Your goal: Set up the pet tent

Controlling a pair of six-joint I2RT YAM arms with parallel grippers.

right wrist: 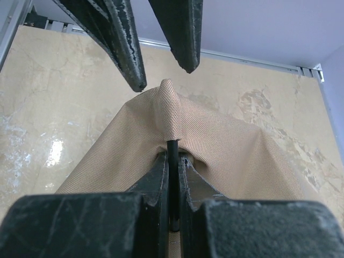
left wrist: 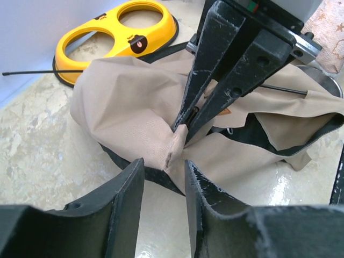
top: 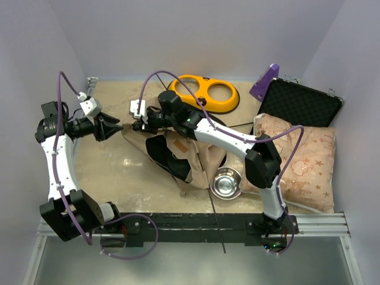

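Pet tent (top: 184,157) lies crumpled on the desk (top: 113,172). Right jaws are clamped on its fabric corner and thin black pole (right wrist: 172,148); left jaws stand parted just before that corner, gripping nothing.

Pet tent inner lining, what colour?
Black inner lining, inside the tan pet tent. Clearest in the top external view.

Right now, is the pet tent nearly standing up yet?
Not yet. Done: very little, since the pet tent lies flat and crumpled on the table. In hand: the right gripper is shut on a thin black pole at one fabric corner, and the open left gripper hovers at that corner's tip. Left: probably bending the poles so the tent rises into shape.
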